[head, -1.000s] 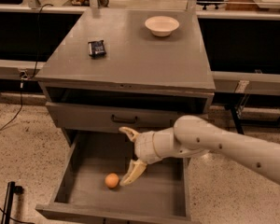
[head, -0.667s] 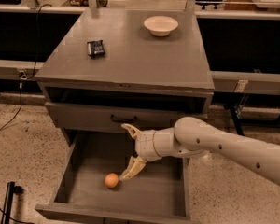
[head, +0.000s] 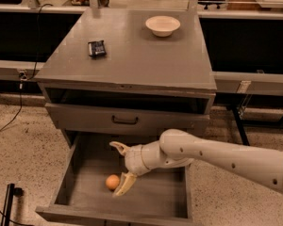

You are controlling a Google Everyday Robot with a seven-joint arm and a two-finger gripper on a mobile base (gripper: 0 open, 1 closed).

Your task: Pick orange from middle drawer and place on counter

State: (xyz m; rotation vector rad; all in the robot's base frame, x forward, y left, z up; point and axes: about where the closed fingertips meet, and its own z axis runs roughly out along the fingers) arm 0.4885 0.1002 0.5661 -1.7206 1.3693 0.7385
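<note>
Cream two-finger gripper is down inside the wide grey metal middle drawer, fingers spread wide. The lower tip is just right of the small smooth round orange; contact unclear. The orange rests on the bare drawer floor, left of centre. The arm is cut off at the right edge. The matte grey counter holds a white bowl and a small dark packet, print unreadable.

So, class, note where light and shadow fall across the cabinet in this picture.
Camera view: the counter is brightly lit; the gap beneath it lies in deep shadow; the middle drawer is dimmer, yet the orange stands out, with the open gripper inside the drawer close beside it.
</note>
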